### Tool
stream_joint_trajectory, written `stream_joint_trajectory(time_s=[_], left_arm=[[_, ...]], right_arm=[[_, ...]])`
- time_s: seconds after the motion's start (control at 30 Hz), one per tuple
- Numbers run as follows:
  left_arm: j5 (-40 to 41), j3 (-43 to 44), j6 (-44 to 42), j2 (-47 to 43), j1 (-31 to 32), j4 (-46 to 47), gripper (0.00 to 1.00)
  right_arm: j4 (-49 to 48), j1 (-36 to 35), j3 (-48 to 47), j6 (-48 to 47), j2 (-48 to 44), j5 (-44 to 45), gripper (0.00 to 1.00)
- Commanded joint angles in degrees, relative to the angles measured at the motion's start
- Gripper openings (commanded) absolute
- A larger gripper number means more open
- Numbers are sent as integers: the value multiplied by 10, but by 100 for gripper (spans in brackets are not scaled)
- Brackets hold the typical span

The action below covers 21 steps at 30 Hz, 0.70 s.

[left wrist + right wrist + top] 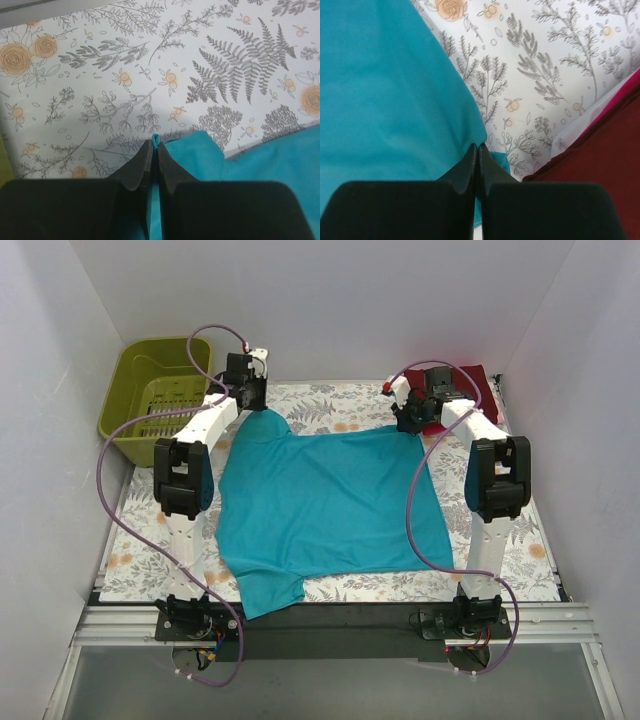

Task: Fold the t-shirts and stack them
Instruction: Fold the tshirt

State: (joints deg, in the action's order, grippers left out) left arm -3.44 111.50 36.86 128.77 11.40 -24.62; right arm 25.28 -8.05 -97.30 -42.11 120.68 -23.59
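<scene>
A teal t-shirt lies spread on the floral table cover, one sleeve at the far left and one at the near left. My left gripper is shut on its far left sleeve edge; a fold of teal cloth pokes out between the fingertips. My right gripper is shut on the shirt's far right corner. A folded dark red shirt lies at the far right corner, with a pink edge above it in the right wrist view.
An olive-green plastic basket stands at the far left, on the floral cover. White walls close in on the left, back and right. The arm bases stand on the black rail at the near edge.
</scene>
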Motion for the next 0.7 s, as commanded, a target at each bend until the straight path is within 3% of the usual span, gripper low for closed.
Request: stream_joint_trajectory(time_s=[0.0, 0.3, 0.67], left_arm=[[-24, -46, -18, -84, -2, 17, 0], [-28, -239, -43, -220, -2, 37, 0], [-58, -394, -36, -357, -1, 30, 0]], right_arm=[[13, -2, 14, -23, -42, -8, 1], [12, 12, 62, -70, -84, -24, 1], [13, 27, 134, -150, -118, -53, 1]])
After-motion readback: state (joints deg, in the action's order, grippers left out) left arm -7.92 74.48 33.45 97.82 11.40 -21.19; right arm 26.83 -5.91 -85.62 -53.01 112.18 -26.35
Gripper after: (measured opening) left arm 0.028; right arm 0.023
